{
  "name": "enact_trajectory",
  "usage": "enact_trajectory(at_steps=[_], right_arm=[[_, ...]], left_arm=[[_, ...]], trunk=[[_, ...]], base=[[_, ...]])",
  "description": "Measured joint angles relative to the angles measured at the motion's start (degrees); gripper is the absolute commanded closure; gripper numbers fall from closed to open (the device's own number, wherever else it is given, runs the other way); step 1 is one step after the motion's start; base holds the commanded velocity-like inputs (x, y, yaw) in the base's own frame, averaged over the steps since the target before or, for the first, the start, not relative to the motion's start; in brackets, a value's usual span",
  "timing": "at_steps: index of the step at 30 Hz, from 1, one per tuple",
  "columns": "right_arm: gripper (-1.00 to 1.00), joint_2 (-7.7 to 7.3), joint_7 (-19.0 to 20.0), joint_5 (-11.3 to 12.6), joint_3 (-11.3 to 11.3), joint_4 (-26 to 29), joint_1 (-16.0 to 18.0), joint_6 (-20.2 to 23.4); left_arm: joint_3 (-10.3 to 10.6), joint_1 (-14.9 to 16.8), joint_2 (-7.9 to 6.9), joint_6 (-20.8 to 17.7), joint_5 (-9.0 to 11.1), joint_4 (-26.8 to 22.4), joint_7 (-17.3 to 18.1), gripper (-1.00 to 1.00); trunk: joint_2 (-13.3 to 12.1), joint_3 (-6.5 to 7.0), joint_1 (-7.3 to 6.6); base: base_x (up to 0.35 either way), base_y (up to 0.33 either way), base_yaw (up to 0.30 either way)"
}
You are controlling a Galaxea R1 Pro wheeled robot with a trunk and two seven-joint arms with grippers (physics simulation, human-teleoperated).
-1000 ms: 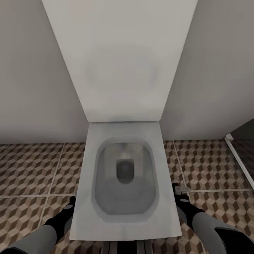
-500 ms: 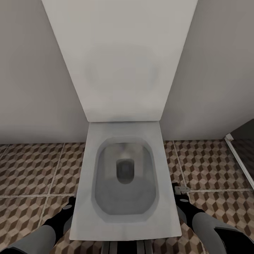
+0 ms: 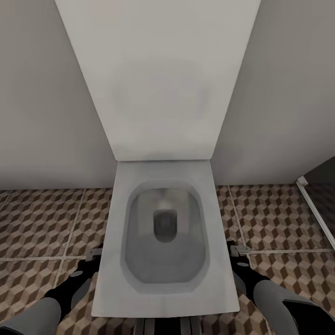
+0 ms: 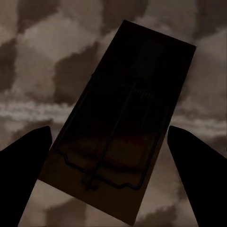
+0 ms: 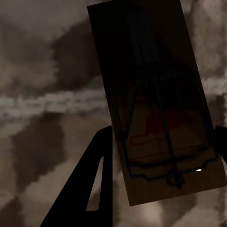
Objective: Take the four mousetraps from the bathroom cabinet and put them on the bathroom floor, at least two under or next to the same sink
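My two arms reach down on either side of a white toilet. My left gripper (image 3: 93,261) is shut on a mousetrap (image 3: 96,253), a small pale tab just off the bowl's left edge. In the left wrist view the tan mousetrap (image 4: 123,118) with its dark wire sits tilted between the dark fingers (image 4: 26,161), close over the cube-patterned bathroom floor (image 3: 42,223). My right gripper (image 3: 240,259) is shut on a second mousetrap (image 3: 239,250). That mousetrap (image 5: 156,94) shows up close between the fingers (image 5: 90,184). The cabinet and the bathroom sink are out of view.
The toilet (image 3: 163,298), lid raised against a grey wall (image 3: 42,116), stands directly ahead between my arms. A dark opening with a white frame (image 3: 316,209) runs along the right edge. Patterned tiles spread out on both sides of the bowl.
My left arm has shifted outward to the left and slightly forward, so its mousetrap now shows beside the bowl. The right arm and the camera have stayed still.
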State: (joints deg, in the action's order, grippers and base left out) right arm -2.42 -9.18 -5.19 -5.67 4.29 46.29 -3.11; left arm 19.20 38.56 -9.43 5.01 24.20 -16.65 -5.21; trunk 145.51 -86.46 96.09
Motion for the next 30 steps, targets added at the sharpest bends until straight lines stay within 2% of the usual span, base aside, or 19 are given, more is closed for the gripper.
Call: enact_trajectory(at_steps=[8, 19, 30], right_arm=[[1.00, -0.05, 0.00, 0.01, 0.00, 0.00, 0.00, 0.12], [1.00, -0.02, -0.01, 0.08, -0.03, -0.15, 0.00, 0.77], [1.00, 0.11, 0.03, 0.09, -0.10, -3.41, -0.01, 0.78]], left_arm=[[0.07, 0.00, -0.47, 0.06, 0.04, 0.19, 0.22, 1.00], [0.21, 0.00, -0.25, 0.10, -0.19, 2.01, 0.26, 1.00], [0.34, 0.00, -0.15, 0.10, -0.22, 2.25, 0.26, 1.00]], trunk=[[0.00, 0.00, 0.00], [0.00, 0.00, 0.00], [0.00, 0.00, 0.00]], base=[[0.000, 0.000, 0.000], [0.000, 0.000, 0.000], [0.000, 0.000, 0.000]])
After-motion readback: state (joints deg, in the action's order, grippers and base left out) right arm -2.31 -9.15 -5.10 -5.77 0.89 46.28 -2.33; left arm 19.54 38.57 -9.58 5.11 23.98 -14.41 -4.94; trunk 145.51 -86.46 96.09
